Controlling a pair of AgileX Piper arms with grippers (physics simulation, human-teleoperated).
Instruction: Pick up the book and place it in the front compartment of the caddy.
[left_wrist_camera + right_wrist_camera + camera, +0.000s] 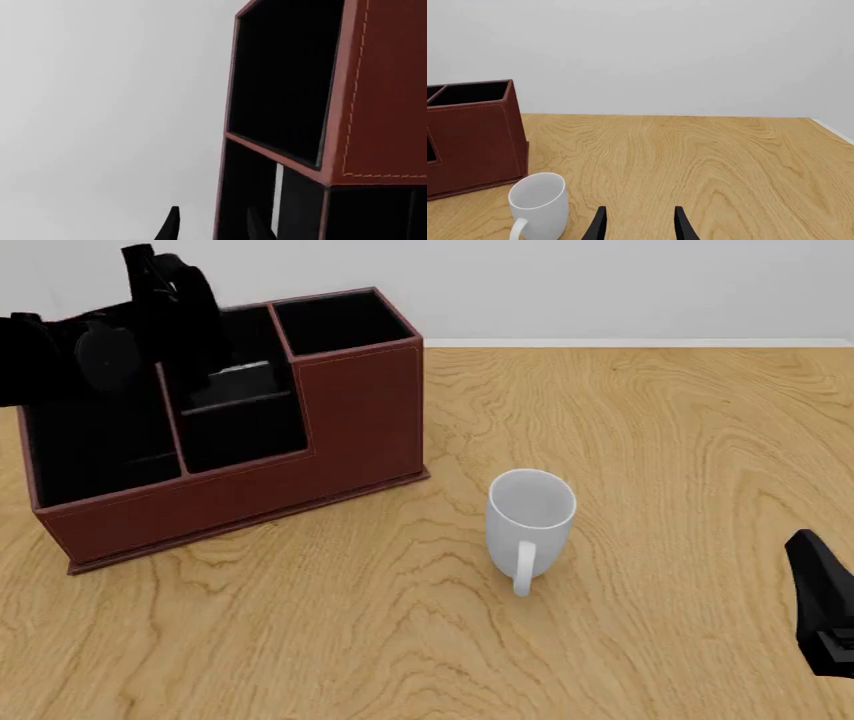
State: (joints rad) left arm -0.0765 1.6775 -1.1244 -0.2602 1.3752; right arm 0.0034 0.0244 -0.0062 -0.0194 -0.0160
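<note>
Reddish-brown leather-look caddy (pixel 360 420) with pale stitching stands far left on the wooden table (pixel 641 440). The small black book (pixel 240 385) with white page edge lies inside a middle compartment, under the spread, empty left tool (pixel 210 225). If this is not the front compartment, the placing fails; leaving, the left tool could catch a thin divider. The right tool (pixel 639 225), spread, sits near the smooth white ceramic mug (pixel 530 525).

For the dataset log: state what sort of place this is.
Probably a simulated desk or tabletop: a bare wood-grain table against a plain pale wall, with a leather-look caddy and a white mug, rendered cleanly. Nothing else shows what room it is.
</note>
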